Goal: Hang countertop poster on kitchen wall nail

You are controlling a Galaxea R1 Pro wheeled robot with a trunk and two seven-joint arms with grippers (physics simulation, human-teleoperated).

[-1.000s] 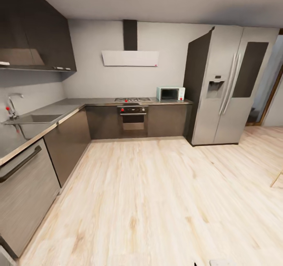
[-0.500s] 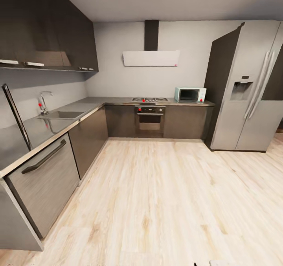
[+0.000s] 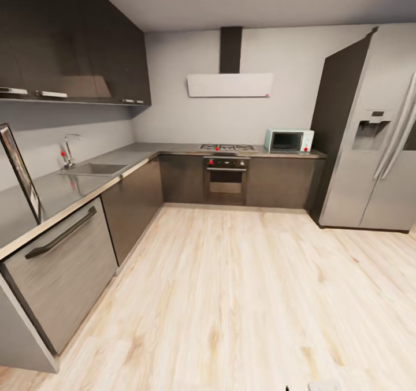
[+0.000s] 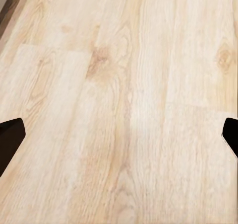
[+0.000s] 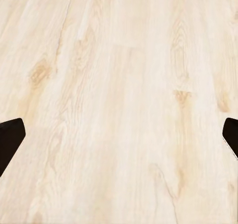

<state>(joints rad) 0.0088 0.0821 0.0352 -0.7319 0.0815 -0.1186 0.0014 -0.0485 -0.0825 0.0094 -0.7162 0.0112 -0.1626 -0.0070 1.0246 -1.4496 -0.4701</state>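
Grey kitchen: the black-framed poster (image 3: 20,171) stands upright, edge-on, on the smooth grey countertop (image 3: 69,186), far left; both grippers (image 4: 119,134) (image 5: 119,134) gape empty, left arm likely nearer.

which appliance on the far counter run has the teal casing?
The microwave, standing on the countertop beside the fridge. The oven below the hob is dark.

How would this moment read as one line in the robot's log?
phase: approaching | poster: edge-on, upright on kitchen countertop, far left | left gripper: open, over floor | right gripper: open, over floor | poster not yet picked up
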